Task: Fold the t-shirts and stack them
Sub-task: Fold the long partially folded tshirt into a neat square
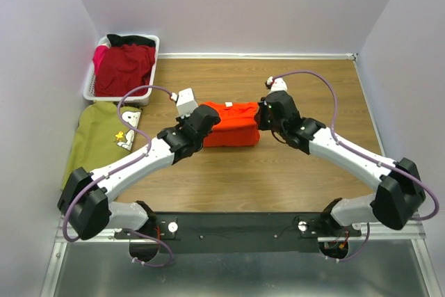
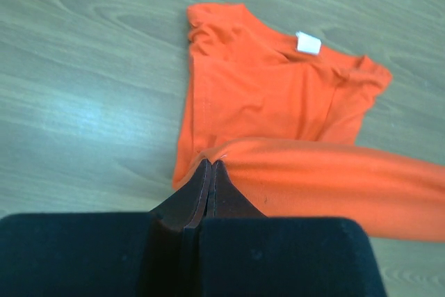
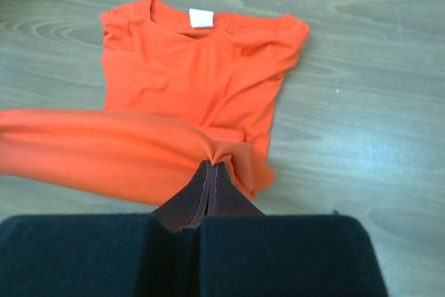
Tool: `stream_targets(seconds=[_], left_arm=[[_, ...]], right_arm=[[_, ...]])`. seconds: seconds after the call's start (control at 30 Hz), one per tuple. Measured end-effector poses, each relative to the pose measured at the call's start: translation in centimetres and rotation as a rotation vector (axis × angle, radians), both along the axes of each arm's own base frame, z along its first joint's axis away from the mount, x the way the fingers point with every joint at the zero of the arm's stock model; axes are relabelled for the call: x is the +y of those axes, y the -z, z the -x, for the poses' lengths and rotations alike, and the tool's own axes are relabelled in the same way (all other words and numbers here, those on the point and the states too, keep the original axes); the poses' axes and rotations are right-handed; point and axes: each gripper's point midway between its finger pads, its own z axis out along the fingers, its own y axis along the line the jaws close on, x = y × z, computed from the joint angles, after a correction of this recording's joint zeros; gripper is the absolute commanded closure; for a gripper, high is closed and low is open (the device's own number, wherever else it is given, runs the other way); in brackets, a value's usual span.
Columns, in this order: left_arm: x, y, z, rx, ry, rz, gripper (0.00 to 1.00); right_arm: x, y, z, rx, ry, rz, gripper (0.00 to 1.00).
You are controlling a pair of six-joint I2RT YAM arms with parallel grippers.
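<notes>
Both clamped on orange tee (image 1: 233,129), L pincer (image 2: 211,168), R pincer (image 3: 212,168), wood tabletop (image 1: 278,179), pale walls (image 1: 243,5)

The left claw (image 2: 211,165) sits at the bottom of the view, its two dark fingers pressed tight together with an edge of the orange t-shirt (image 2: 264,95) pinched between the tips. From the pinch, a lifted band of the cloth runs off to the claw's right and out of the frame. Beyond the claw, the rest of the t-shirt lies bunched on the wooden table (image 2: 83,88). A small white tag (image 2: 308,42) shows at its far edge, ahead and to the right. Bare wood lies to the claw's left.
</notes>
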Motion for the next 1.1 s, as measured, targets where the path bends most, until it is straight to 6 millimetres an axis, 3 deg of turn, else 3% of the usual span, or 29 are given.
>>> stream_targets(seconds=[0.23, 0.4, 0.63, 0.83, 0.9, 0.97, 1.03, 1.07, 1.1], left_arm=[[1.8, -0.6, -4.0, -0.038, -0.083, -0.023, 1.00], [2.5, 0.4, -7.1, -0.038, -0.102, -0.068, 1.00], [1.3, 2.5, -12.5, -0.011, -0.074, -0.146, 1.00], [-0.5, 4.2, -17.4, 0.004, -0.036, -0.172, 1.00], [-0.7, 4.8, -18.6, 0.009, -0.028, -0.180, 0.86], [-0.7, 5.1, -19.6, 0.012, -0.023, -0.187, 0.67], [-0.6, 5.5, -21.0, 0.011, -0.019, -0.200, 0.59], [-0.5, 5.5, -21.5, 0.008, -0.020, -0.205, 0.50], [-0.3, 5.4, -22.2, -0.001, -0.019, -0.218, 0.47]], right_arm=[[1.2, 1.0, -3.3, -0.014, 0.015, 0.028, 0.99], [1.9, 2.3, -6.5, -0.013, 0.035, 0.045, 0.99], [1.2, 4.2, -11.1, -0.001, 0.094, 0.069, 0.99], [-0.4, 7.4, -14.4, 0.042, 0.145, 0.086, 0.99], [-0.5, 8.3, -15.0, 0.054, 0.148, 0.094, 0.98], [-0.5, 9.5, -15.4, 0.070, 0.149, 0.104, 0.88], [-0.3, 10.0, -15.8, 0.073, 0.146, 0.112, 0.74], [-0.3, 10.1, -15.9, 0.074, 0.146, 0.114, 0.70], [-0.3, 10.3, -16.3, 0.074, 0.149, 0.116, 0.67]])
